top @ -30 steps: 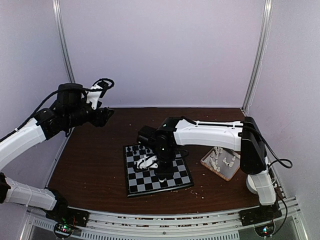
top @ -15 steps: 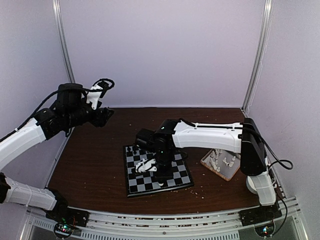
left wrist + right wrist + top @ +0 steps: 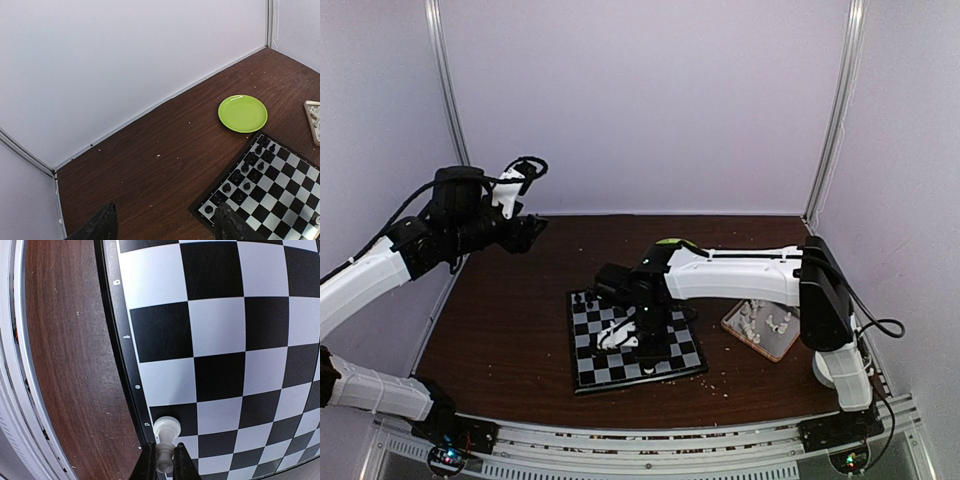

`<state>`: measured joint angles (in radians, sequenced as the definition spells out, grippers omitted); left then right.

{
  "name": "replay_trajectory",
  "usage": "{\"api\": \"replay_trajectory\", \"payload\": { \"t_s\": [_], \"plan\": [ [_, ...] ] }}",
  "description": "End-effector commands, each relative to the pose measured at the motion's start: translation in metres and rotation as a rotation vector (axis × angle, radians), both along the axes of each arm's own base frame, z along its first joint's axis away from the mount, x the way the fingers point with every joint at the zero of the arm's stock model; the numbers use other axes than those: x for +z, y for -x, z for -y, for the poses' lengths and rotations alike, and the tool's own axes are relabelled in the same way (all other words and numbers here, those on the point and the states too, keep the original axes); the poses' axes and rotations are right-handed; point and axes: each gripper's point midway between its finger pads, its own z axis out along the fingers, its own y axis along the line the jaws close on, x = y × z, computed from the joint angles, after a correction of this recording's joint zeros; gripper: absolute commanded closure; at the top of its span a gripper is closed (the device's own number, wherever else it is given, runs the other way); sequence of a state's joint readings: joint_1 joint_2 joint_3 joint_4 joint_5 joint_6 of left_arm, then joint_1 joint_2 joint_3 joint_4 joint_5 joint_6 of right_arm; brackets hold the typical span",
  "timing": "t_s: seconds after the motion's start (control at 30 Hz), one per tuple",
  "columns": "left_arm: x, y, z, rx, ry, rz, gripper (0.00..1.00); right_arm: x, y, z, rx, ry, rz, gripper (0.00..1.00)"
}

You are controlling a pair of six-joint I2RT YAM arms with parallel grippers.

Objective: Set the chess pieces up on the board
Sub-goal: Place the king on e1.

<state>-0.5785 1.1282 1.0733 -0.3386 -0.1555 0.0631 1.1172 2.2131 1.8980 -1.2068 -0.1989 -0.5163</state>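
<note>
Pinching a smooth white piece over the checked board is the right gripper; the left gripper gapes, round green plate beyond.

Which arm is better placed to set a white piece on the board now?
Right. The right fingers grip a white piece over the board; the left fingers stand open, empty, off to its side.

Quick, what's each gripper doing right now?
Left gripper: open, holding nothing.
Right gripper: closed on a white chess piece.
</note>
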Motion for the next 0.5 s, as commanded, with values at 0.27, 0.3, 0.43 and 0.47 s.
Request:
{"api": "replay_trajectory", "payload": {
  "t_s": [0.27,0.3,0.43,0.47],
  "plan": [
    [0.0142,-0.0010,-0.0025,0.001,0.014,0.045,0.32,-0.0158,-0.0029,0.0004,-0.005,0.032,0.021,0.89],
    [0.0146,-0.0006,-0.0018,-0.002,0.015,0.045,0.32,-0.0156,-0.0029,0.0004,-0.007,0.030,0.020,0.88],
    [0.0141,-0.0001,-0.0013,-0.006,0.015,0.044,0.32,-0.0169,-0.0049,0.0013,-0.014,0.034,0.032,0.82],
    [0.0145,-0.0003,-0.0016,-0.005,0.016,0.044,0.32,-0.0164,-0.0051,0.0007,-0.015,0.031,0.034,0.81]
  ]
}}
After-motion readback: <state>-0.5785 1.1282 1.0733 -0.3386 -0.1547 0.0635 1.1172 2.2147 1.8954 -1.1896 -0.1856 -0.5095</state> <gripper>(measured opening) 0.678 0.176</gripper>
